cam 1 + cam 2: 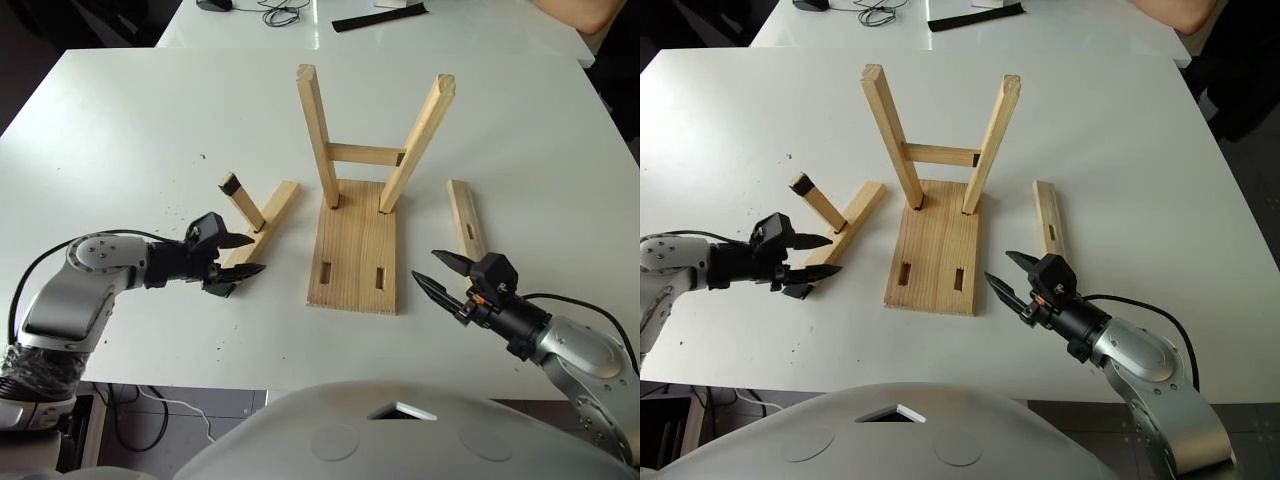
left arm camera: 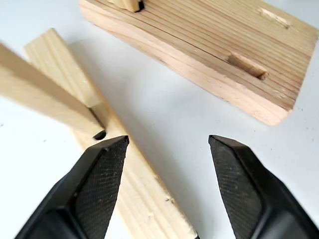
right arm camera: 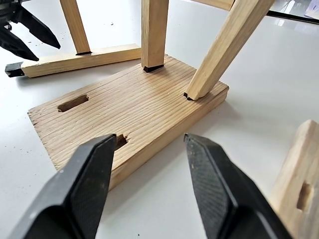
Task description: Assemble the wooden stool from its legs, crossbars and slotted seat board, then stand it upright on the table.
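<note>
Bright even light, soft shadow beside seat board [image 1: 352,250]

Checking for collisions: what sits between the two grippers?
The near end of the seat board, with two empty slots, lies between left gripper and right gripper, bare table either side; left eye view shows it.
</note>
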